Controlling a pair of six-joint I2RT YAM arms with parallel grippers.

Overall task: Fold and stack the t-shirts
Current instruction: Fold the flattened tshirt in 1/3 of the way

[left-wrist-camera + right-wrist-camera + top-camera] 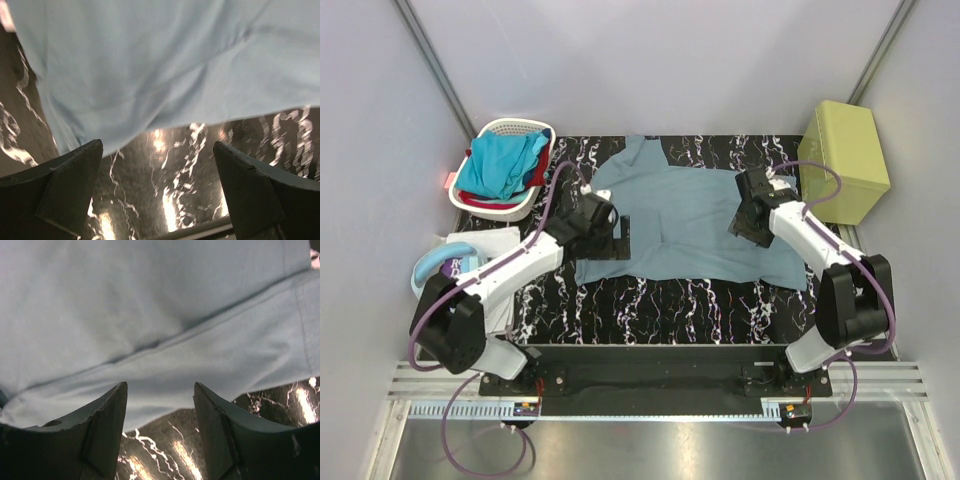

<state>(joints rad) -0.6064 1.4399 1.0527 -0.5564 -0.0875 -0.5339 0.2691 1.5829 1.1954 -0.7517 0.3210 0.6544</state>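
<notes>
We found the grey-blue t-shirt (690,225) spread flat and unfolded on the tabletop (650,300). The turquoise t-shirt (500,165) and red t-shirt (468,196) lay bundled in the laundry basket (515,122) at the far left. The left end effector (157,145) stood wide open at the shirt's left edge, the right end effector (160,385) partly open over its right side, both empty. We judged no fold made in this shirt and a stack already begun at the left
</notes>
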